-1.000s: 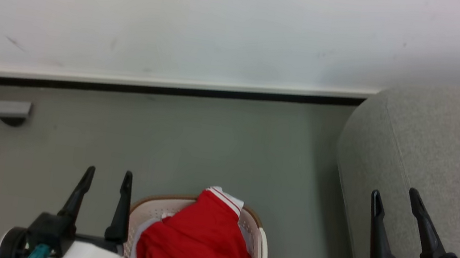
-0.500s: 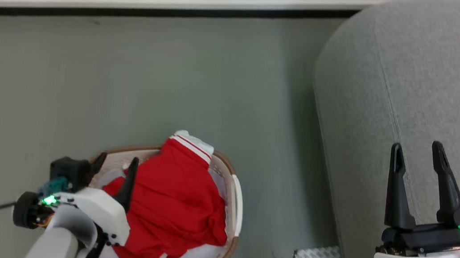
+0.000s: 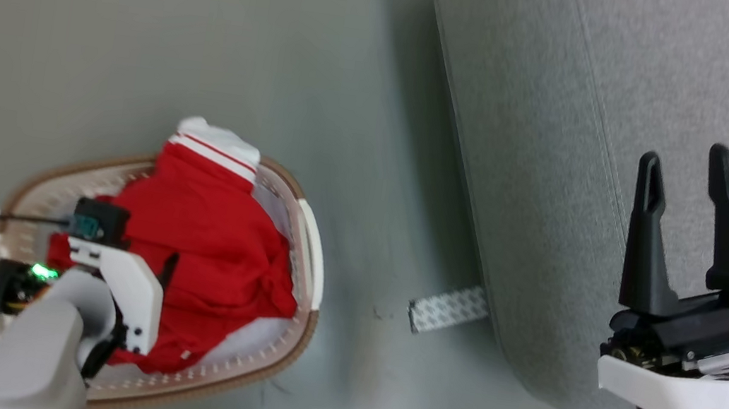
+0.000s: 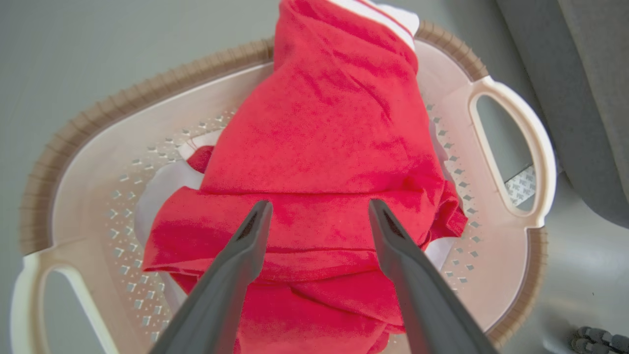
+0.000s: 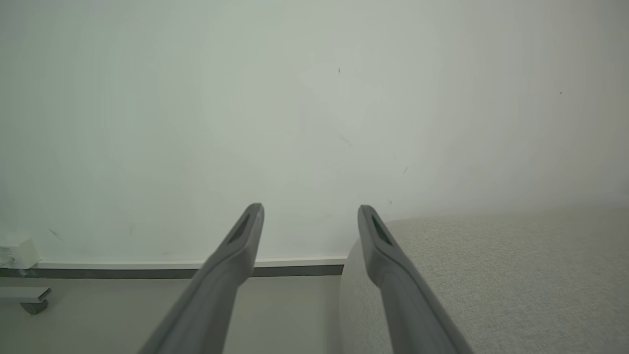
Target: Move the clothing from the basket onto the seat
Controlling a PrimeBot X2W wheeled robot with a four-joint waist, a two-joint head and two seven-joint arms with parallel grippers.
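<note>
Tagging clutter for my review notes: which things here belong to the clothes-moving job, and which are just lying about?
Job: bright red fabric clothing; oval cream plastic basket with brown rim; light grey upholstered seat.
Lying about: grey-and-white patterned strip on the floor.

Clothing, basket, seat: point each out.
clothing (image 4: 324,147), left wrist view, middle of the top red fold.
basket (image 4: 83,196), left wrist view, bare inner wall under the brown rim.
seat (image 3: 552,188), head view, grey fabric side near the floor edge.
</note>
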